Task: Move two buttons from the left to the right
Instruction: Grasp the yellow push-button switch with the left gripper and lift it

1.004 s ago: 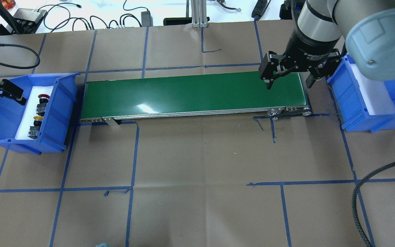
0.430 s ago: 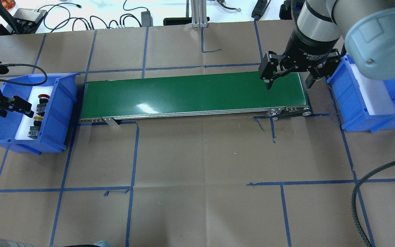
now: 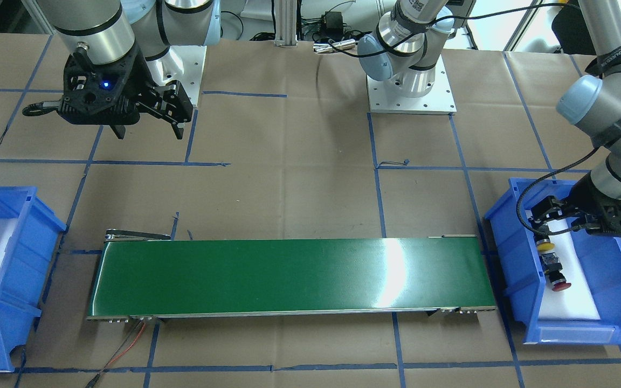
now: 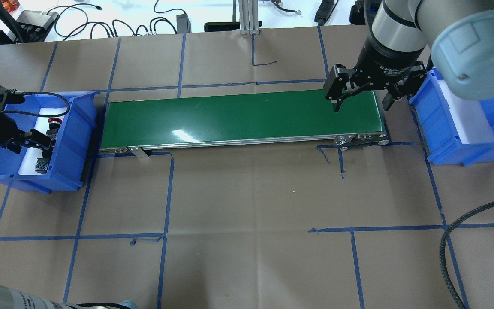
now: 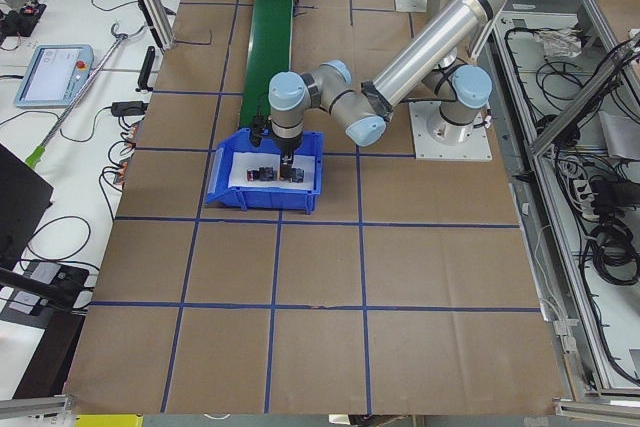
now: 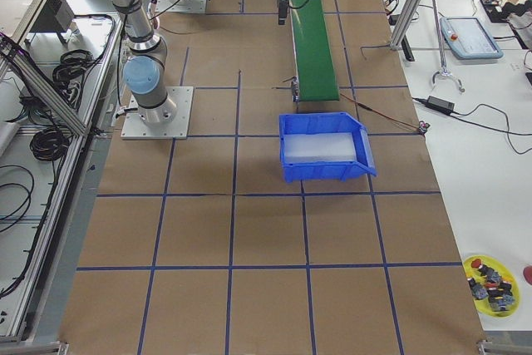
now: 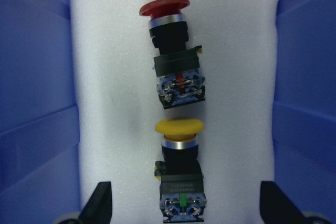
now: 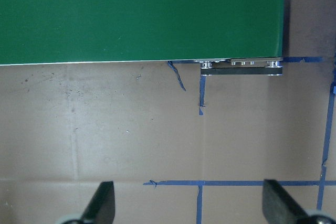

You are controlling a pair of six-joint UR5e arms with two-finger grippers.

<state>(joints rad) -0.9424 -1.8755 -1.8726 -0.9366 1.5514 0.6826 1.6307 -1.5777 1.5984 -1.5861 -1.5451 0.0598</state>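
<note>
My left pincer (image 7: pixel 186 203), spread wide above the yellow-capped, black-bodied push-button switch (image 7: pixel 180 174) near the left edge of the desk (image 4: pixel 230 193), should drop centred, closing on its flanks.

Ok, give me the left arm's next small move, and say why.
Probably lower the left end effector straight down. Its fingers are open and stand on either side of the yellow button, which lies on the foam in the blue bin, apart from the red button beyond its cap. Neither finger touches it, so descending first should bracket its body before closing.
</note>
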